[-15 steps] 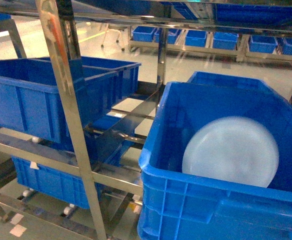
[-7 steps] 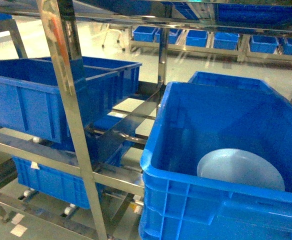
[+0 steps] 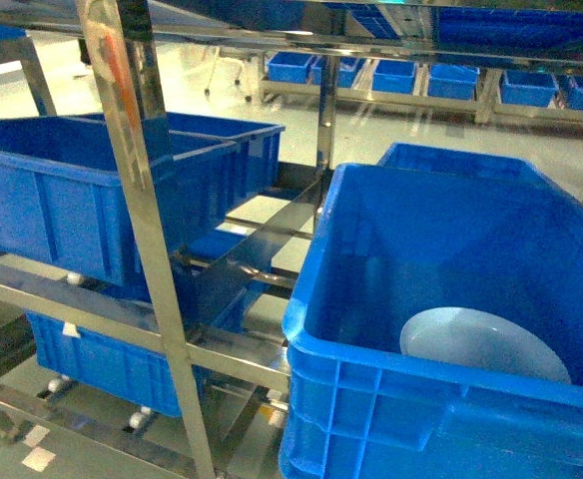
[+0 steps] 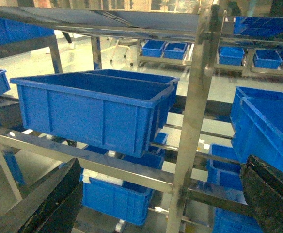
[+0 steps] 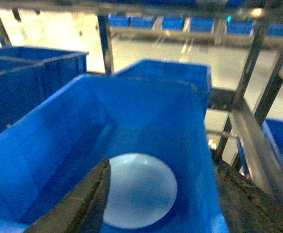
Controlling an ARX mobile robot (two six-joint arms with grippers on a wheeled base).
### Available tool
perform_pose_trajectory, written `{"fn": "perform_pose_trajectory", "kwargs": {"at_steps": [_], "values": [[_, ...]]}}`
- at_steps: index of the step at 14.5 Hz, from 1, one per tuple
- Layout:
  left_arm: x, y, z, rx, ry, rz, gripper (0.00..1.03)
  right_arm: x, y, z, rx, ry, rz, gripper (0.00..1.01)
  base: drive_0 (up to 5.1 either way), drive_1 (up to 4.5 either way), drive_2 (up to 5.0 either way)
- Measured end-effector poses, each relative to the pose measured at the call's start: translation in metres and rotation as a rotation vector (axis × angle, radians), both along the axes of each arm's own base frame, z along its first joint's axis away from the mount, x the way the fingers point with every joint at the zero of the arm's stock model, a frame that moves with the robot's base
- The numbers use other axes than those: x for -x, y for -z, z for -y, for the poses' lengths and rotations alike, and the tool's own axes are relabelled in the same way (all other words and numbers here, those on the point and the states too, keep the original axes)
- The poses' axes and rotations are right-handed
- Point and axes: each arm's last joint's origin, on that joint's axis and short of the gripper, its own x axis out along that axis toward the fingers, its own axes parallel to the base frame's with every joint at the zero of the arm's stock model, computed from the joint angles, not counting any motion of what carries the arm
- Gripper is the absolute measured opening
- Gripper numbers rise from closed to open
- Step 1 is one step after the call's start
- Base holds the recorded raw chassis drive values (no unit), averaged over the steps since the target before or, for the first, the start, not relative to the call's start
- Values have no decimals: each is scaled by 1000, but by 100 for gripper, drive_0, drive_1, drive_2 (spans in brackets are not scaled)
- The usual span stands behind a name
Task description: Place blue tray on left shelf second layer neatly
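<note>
The blue tray (image 3: 481, 344) is a pale round dish lying flat on the floor of a deep blue crate (image 3: 316, 269) at the right of the head view; the crate's near wall hides its front edge. In the right wrist view the blue tray (image 5: 139, 189) lies below my right gripper (image 5: 168, 206), which hangs open above the crate's (image 5: 49, 145) inside and holds nothing. My left gripper (image 4: 156, 204) is open and empty, facing the left shelf's steel upright (image 4: 195, 121). Neither gripper shows in the head view.
A steel shelf post (image 3: 142, 230) stands close at the left. Behind it a large blue crate (image 3: 72, 200) sits on a shelf layer, with another crate (image 3: 102, 359) on the layer beneath. More blue crates (image 3: 411, 75) line a far rack.
The blue tray, a large blurred disc standing tilted high in the crate a second ago, has dropped and now lies flat on the crate floor.
</note>
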Motion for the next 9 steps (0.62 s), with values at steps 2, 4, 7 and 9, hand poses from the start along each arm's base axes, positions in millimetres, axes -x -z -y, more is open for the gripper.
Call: {"fn": "perform_pose_trajectory", "kwargs": {"at_steps": [2,4,7,9], "values": [[0,0,0,0,3,0,98,14,-10,10,26,2,184,43,0,0,0],[0,0,0,0,2,0,98,25,-1,16,42,-2,156,13,0,0,0],[0,0,0,0,1,0,98,37,4,31,48,16,204,2,0,0,0],[0,0,0,0,2,0,98,44,7,29,47,-3,178,2,0,0,0]]}}
